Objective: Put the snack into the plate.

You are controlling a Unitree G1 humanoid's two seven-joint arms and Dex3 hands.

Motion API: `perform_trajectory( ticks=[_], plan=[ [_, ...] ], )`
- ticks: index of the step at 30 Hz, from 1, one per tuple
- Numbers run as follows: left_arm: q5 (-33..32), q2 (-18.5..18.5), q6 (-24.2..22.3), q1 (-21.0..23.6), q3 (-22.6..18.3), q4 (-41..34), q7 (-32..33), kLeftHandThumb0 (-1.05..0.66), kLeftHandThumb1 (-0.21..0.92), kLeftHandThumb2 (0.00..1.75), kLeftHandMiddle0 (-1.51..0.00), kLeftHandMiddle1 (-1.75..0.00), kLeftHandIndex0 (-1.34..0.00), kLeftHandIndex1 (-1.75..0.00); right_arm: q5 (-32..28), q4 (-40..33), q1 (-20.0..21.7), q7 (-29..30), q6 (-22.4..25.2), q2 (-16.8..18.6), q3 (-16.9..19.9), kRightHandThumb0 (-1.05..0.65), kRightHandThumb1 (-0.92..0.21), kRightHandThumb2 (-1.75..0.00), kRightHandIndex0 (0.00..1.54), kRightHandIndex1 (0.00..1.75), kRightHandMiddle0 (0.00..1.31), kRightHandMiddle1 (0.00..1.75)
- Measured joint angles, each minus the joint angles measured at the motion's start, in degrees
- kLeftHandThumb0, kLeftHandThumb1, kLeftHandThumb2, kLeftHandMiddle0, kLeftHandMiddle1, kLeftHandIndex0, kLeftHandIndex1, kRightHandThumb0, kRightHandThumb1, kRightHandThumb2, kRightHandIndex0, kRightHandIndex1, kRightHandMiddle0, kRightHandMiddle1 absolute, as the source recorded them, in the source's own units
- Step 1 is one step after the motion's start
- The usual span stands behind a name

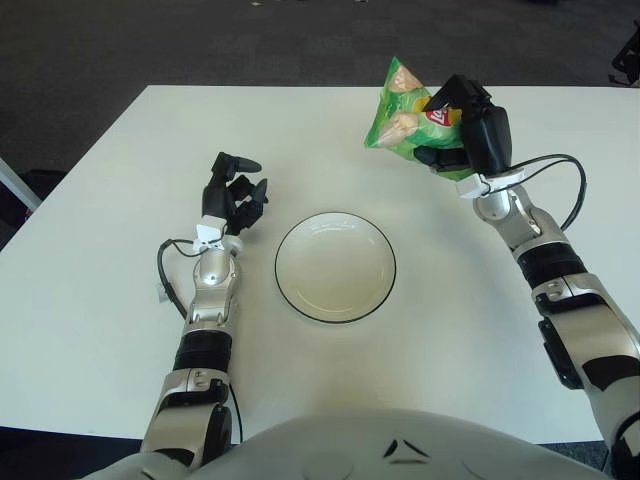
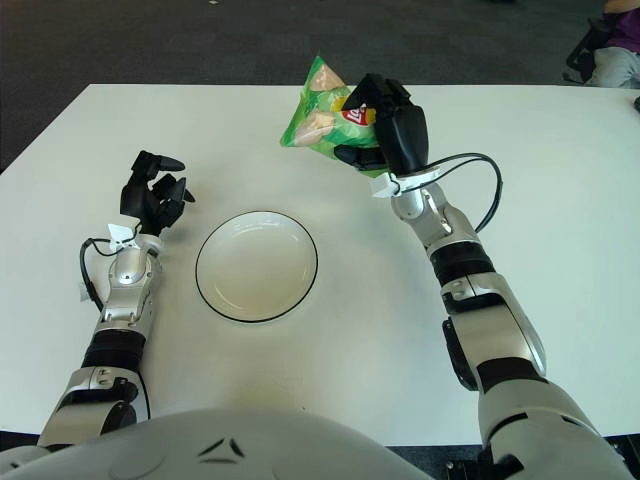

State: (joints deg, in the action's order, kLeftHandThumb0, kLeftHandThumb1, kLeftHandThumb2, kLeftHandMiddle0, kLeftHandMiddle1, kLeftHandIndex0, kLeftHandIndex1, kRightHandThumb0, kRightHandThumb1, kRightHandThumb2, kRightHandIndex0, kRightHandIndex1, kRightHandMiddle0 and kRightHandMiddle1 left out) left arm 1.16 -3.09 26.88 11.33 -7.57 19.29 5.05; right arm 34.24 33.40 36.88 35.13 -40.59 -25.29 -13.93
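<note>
A green snack bag (image 1: 405, 118) is held up off the white table (image 1: 130, 170) by my right hand (image 1: 462, 125), whose fingers are closed on the bag's right side. The bag hangs above and to the right of a white plate with a dark rim (image 1: 335, 266), which sits empty at the table's centre. My left hand (image 1: 235, 190) shows to the left of the plate with its fingers loosely spread and nothing in them. The bag also shows in the right eye view (image 2: 322, 120).
The table's far edge meets a dark carpeted floor (image 1: 200, 40). Cables (image 1: 165, 275) run along both forearms. A seated person shows at the far right corner of the right eye view (image 2: 615, 55).
</note>
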Motion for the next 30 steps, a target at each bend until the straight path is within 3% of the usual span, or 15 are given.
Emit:
perform_trajectory(
  ticks=[12,20,30],
  plan=[
    [0.5,0.0,0.0,0.4,0.0,0.6,0.2,-0.36,0.92,0.34,-0.78,-1.7,-0.4,-1.55,1.8,-8.6,-1.9,-7.4,-3.3,0.8,-1.8,0.41,-0.5,-1.07,0.46,1.75,0.6,1.75],
    [0.7,0.0,0.0,0.7,0.0,1.0,0.7,-0.36,0.92,0.34,-0.78,-1.7,-0.4,-1.55,0.6,-9.1,-1.9,-12.8,-7.2,2.8,-2.5,0.41,-0.51,-1.07,0.46,1.75,0.59,1.75],
    [1.3,0.0,0.0,1.0,0.0,1.3,1.0,-0.36,0.92,0.33,-0.78,-1.7,-0.41,-1.54,1.6,-8.9,-1.6,-14.9,-12.2,2.6,-2.5,0.41,-0.51,-1.06,0.46,1.75,0.59,1.75]
  ],
)
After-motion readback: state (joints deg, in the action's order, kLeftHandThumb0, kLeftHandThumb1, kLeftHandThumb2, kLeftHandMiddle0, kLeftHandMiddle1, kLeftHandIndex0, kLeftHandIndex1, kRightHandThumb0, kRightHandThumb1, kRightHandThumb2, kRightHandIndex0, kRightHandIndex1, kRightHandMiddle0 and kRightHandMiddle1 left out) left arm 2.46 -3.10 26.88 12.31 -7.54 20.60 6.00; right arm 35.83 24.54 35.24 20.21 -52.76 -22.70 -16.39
